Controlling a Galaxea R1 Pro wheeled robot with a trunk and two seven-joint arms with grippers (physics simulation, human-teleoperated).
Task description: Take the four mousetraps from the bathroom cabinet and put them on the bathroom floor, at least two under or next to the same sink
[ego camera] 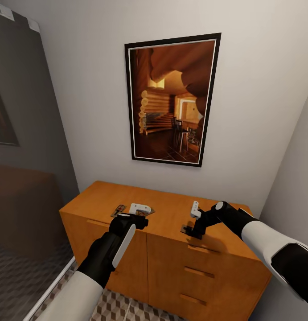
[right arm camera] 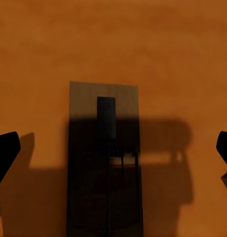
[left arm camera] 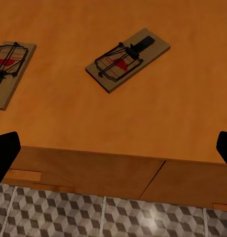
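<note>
Head view shows me standing at the cabinet [ego camera: 127, 205], both arms reached over its top, so I judge the step in hand to be the first pick-up: the mousetraps lie on the wood and none is yet on the bathroom floor [ego camera: 122, 307]. My right gripper [ego camera: 189, 229] hangs close above one mousetrap [right arm camera: 106, 163], which lies straight below and between my fingers, lengthwise along my line of sight; my own shadow covers most of it. The jaws stand wide, one dark fingertip [right arm camera: 5, 153] at either edge of the right wrist view, nothing held. My left gripper [ego camera: 138, 218] is wide too, empty, its fingertips [left arm camera: 4, 153] well apart; it sits back over the cabinet's front edge, with two more traps ahead of it, one [left arm camera: 127, 59] just beyond and lying askew, another [left arm camera: 10, 69] further off to the side. The next move, as I judge it, calls for lowering the right hand squarely and closing across the board's narrow width, keeping clear of the wire. From the head, the traps are small, partly hidden shapes behind my wrists; the wrist views give their wire, red mark and angle. Only the head view places the cabinet against the wall with the framed picture [ego camera: 171, 98] above. A fourth trap I cannot make out.
</note>
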